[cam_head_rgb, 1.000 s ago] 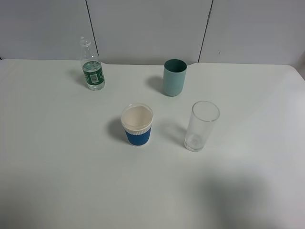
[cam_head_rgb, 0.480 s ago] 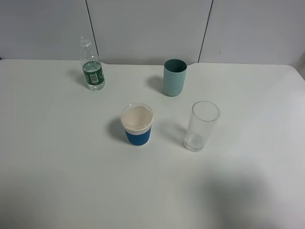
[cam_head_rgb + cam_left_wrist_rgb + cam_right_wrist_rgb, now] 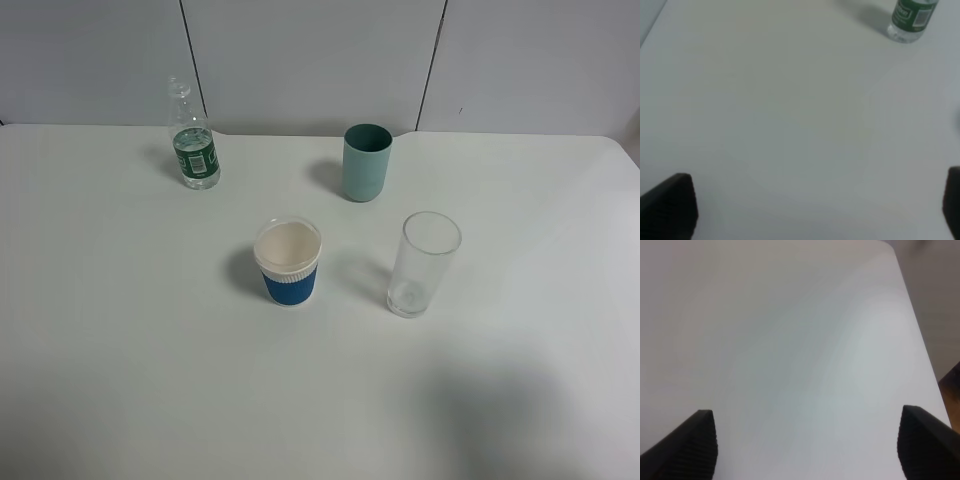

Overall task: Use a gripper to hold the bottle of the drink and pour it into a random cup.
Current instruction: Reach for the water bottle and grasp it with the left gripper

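The left gripper (image 3: 815, 207), black fingers spread wide and holding nothing, hangs over the white table (image 3: 110, 340); the right gripper (image 3: 807, 445) is only part open, near a table edge. From the left stand the bottle of the drink (image 3: 196, 152) upright at the back, a white cup with a blue sleeve (image 3: 288, 264) nearer, the teal-green cup (image 3: 366, 164) at the back, and a clear glass tumbler (image 3: 424, 266).

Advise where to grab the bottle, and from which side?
Grip the bottle across its green label band, the wide straight part; the neck above tapers. It stands upright at the far left of the table, so come in level from the near side with the left gripper, whose jaws stand open.
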`<act>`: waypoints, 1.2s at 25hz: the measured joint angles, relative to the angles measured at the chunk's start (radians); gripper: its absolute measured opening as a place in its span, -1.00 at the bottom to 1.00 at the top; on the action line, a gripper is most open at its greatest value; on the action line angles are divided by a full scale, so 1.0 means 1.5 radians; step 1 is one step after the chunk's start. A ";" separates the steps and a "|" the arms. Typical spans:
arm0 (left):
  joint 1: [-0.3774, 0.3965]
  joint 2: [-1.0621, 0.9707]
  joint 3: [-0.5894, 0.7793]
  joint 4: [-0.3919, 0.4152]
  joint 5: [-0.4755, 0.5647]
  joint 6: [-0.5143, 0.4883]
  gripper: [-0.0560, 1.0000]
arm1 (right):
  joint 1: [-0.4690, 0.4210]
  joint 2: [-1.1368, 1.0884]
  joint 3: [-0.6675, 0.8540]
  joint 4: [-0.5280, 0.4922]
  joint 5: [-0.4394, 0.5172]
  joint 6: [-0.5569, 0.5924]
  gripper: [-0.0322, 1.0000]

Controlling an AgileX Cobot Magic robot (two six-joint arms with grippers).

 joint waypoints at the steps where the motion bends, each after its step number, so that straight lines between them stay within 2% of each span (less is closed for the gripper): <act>1: 0.000 0.000 0.000 0.000 0.000 0.000 0.99 | 0.000 0.000 0.000 0.000 0.000 0.000 0.50; 30: 0.000 0.000 0.000 0.000 0.000 0.000 0.99 | 0.000 0.000 0.000 0.000 0.000 0.000 0.50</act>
